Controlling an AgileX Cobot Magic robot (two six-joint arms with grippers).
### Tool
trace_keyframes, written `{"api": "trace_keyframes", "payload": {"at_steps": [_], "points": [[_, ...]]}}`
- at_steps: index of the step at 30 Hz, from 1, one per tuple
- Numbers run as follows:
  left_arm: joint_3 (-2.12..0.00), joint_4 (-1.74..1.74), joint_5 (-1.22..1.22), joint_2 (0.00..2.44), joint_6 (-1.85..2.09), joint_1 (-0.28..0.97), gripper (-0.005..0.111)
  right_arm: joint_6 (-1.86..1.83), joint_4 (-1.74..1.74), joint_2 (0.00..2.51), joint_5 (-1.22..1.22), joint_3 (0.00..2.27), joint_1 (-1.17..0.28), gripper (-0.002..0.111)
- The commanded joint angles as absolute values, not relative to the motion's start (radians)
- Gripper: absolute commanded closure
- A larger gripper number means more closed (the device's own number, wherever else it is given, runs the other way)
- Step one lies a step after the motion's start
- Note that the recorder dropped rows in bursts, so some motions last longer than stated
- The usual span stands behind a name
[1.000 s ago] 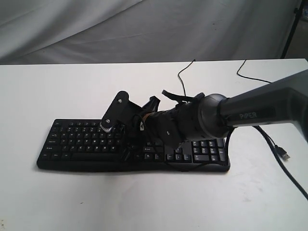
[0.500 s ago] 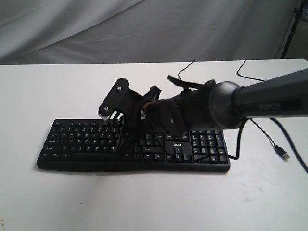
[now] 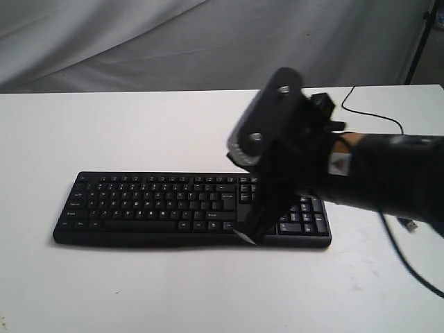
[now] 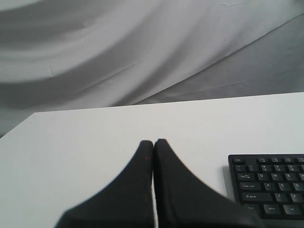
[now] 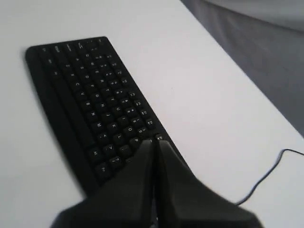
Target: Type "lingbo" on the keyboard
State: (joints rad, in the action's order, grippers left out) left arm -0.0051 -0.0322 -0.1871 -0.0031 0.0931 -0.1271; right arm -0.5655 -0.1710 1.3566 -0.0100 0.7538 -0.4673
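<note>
On the white table (image 3: 104,132), left of centre in the exterior view: keyboard (image 3: 152,208) lying flat, long edge toward the camera, number pad at its right end; left gripper (image 4: 153,141) seen only in its wrist view, fingers pressed together with nothing between them, hovering over bare table, keyboard's Caps Lock corner near but apart; right gripper (image 3: 248,234) blurred, tips pointing left, high above the table; contact with keys: none; its wrist view shows jaws closed and empty; thin black cable (image 3: 371,112) on the table, far right.
</note>
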Motion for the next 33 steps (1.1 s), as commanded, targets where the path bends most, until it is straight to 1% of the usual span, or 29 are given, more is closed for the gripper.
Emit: {"api": "trace_keyframes", "payload": {"at_steps": [1, 7, 11, 21, 24, 26, 33], "points": [[0.0, -0.032, -0.183, 0.0, 0.09, -0.123, 0.106, -0.568, -0.182, 1.106, -0.012, 0.627, -0.469, 0.108], [0.0, -0.032, -0.183, 0.0, 0.09, -0.123, 0.106, -0.568, -0.166, 0.852, -0.012, 0.534, -0.467, 0.108], [0.0, -0.032, -0.183, 0.0, 0.09, -0.123, 0.106, -0.568, -0.191, 0.725, -0.012, 0.473, -0.467, 0.108], [0.0, -0.032, -0.183, 0.0, 0.09, -0.123, 0.106, -0.568, -0.193, 0.54, -0.047, 0.411, -0.459, 0.108], [0.0, -0.032, -0.183, 0.0, 0.09, -0.123, 0.106, -0.568, -0.193, 0.484, -0.058, 0.392, -0.412, 0.108], [0.0, -0.032, -0.183, 0.0, 0.09, -0.123, 0.106, -0.568, -0.193, 0.448, -0.083, 0.374, -0.354, 0.108], [0.0, -0.032, -0.183, 0.0, 0.09, -0.123, 0.106, -0.568, -0.193, 0.3, -0.202, 0.307, -0.086, 0.108]]}}
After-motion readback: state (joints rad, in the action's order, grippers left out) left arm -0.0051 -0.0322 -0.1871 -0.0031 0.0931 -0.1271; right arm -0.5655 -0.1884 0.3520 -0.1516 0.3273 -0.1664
